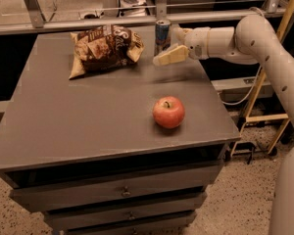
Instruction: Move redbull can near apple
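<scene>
Bench [63, 131]: redbull can [162, 31] stands at the far edge, so a shove could topple it off. Snack bag [105, 48] just beside it could snag. Apple [168, 112] is well apart and rolls if bumped. Gripper [165, 45] is at the can, fingers [170, 56] spread, holding nothing.

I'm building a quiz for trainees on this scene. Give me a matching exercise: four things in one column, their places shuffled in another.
1 can
2 apple
3 bag
4 hand

A front right of the table
B at the back, left of the can
C back edge, upright
D just right of the can, above the table

Pairs: 1-C, 2-A, 3-B, 4-D
</scene>
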Motion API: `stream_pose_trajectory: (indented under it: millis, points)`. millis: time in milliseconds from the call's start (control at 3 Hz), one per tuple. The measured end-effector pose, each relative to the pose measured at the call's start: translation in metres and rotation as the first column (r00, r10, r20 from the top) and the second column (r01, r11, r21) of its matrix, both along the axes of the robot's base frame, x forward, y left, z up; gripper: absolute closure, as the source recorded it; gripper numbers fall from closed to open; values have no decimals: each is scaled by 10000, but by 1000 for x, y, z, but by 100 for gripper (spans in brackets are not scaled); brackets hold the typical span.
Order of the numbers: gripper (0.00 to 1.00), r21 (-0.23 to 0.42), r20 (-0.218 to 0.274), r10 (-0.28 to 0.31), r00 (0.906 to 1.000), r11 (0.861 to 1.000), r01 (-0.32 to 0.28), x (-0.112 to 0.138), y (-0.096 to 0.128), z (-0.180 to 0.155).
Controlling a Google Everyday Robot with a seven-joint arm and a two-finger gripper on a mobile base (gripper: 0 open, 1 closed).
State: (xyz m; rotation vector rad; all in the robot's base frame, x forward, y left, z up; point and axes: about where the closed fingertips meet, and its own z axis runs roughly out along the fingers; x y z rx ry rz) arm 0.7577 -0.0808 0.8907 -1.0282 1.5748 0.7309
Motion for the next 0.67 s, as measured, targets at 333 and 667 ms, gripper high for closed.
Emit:
stream_pose_trajectory:
  millis: [333,667]
  points:
    - [0,211,39,41,10000,9998,-42,6,6,-5]
    - [0,279,155,59,9999,9996,-64,9,13,-7]
